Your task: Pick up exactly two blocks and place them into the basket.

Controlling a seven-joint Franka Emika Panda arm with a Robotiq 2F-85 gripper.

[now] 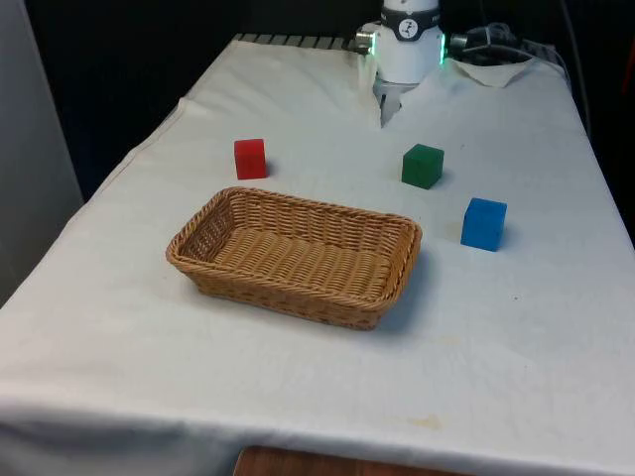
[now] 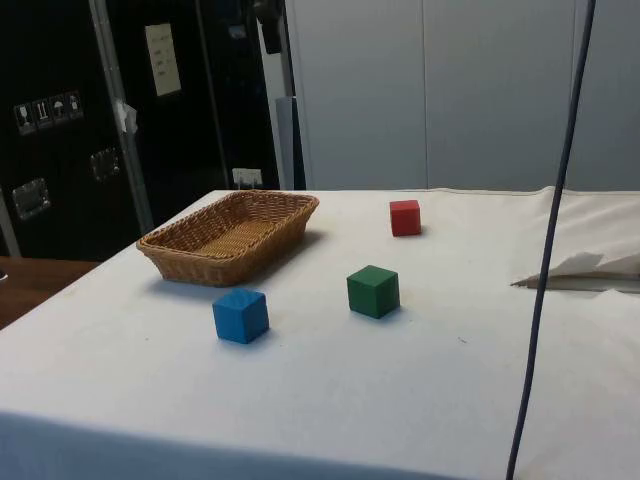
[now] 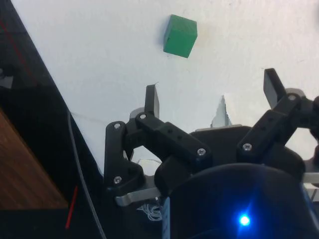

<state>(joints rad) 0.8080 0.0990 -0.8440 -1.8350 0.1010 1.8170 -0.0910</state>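
Right, the gripper (image 3: 212, 94) hangs with its two black fingers (image 3: 152, 99) spread wide apart and nothing between them, over the white cloth (image 1: 516, 327) near the table's far end. Past the fingertips in the wrist view sits the green block (image 3: 180, 35), well apart from them and untouched. Out on the table, that green block (image 1: 423, 166) stands towards the front view's right, with the blue block (image 1: 483, 223) near it, closer to the camera and further right. Over on the front view's left is the red block (image 1: 250, 159), just behind the wicker basket (image 1: 218, 220). The basket lies mid-table, nothing in it; all three blocks rest on the cloth.
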